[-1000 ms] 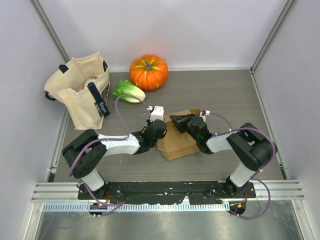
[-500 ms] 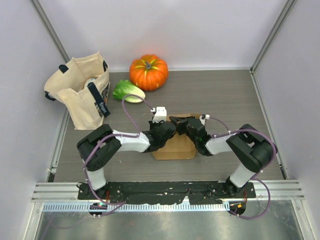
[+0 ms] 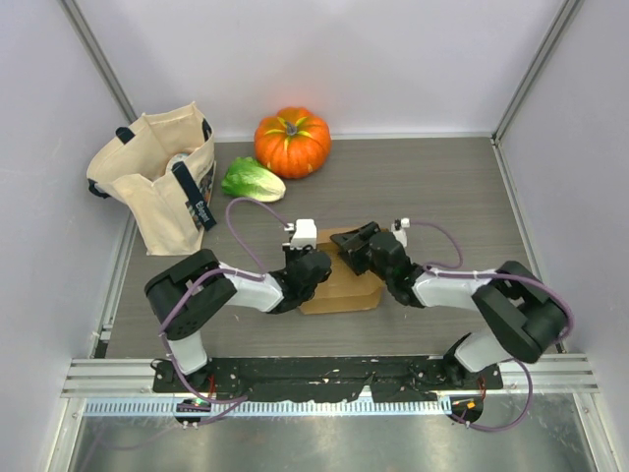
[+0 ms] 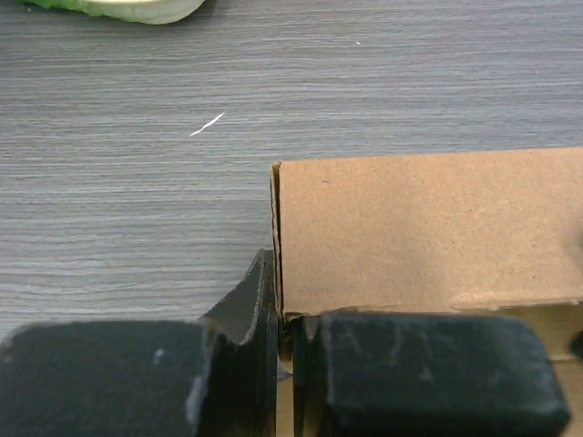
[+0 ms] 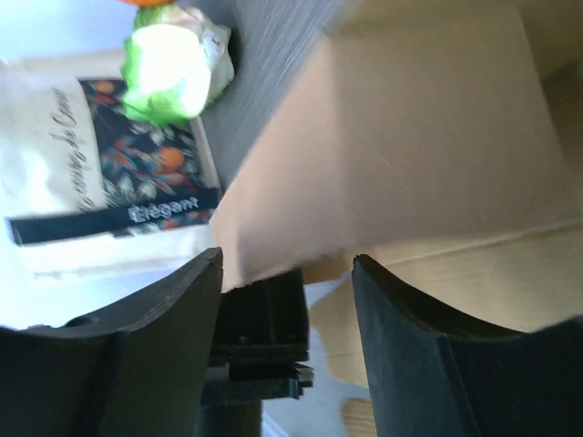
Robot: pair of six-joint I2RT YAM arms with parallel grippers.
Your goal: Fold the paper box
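The tan paper box (image 3: 344, 290) lies mid-table between my two arms. My left gripper (image 3: 316, 267) is at its left end. In the left wrist view that gripper (image 4: 282, 314) is shut, pinching the thin left wall at the corner of the box (image 4: 419, 228). My right gripper (image 3: 352, 246) hovers over the box's back edge. In the right wrist view it (image 5: 287, 264) stands open, with a raised flap of the box (image 5: 410, 137) reaching down between its fingers and resting against the left one.
A beige tote bag (image 3: 157, 182) stands at the back left. An orange pumpkin (image 3: 292, 141) and a green lettuce (image 3: 253, 180) sit behind the box. Walls and metal posts close in the table's sides.
The box turned square to the table edge. My left gripper closed on the box's left wall. My right gripper opened, letting go of the flap.
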